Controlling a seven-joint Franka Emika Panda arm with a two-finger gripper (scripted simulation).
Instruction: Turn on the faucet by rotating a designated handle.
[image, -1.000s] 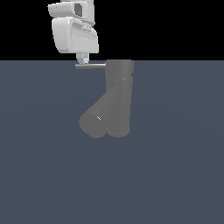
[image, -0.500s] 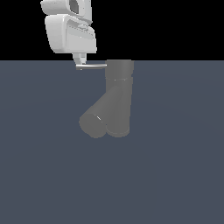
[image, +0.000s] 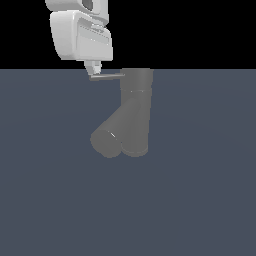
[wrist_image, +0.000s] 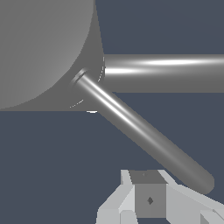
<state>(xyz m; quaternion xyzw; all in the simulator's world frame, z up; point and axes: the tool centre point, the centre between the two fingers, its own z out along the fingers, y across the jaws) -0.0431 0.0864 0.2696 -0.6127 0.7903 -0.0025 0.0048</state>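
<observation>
The faucet is seen standing on the dark tabletop, its thick spout angled down toward the exterior view's left. From its top cap the handle, a slim grey rod, is carried out horizontally toward the exterior view's left. The tool is held just above the rod's free end, apparently touching it or nearly so; contact cannot be confirmed. In the wrist view the handle is seen running diagonally from the cap, its tip just beside one pale finger. Whether the fingers are spread or pressed together cannot be told, since only part of the tool is shown. The step in hand is judged to be the engagement of the handle's tip for a push. A sideways sweep about the faucet's upright axis would be called for next, with contact kept near the tip so that the rod is not slipped past.
</observation>
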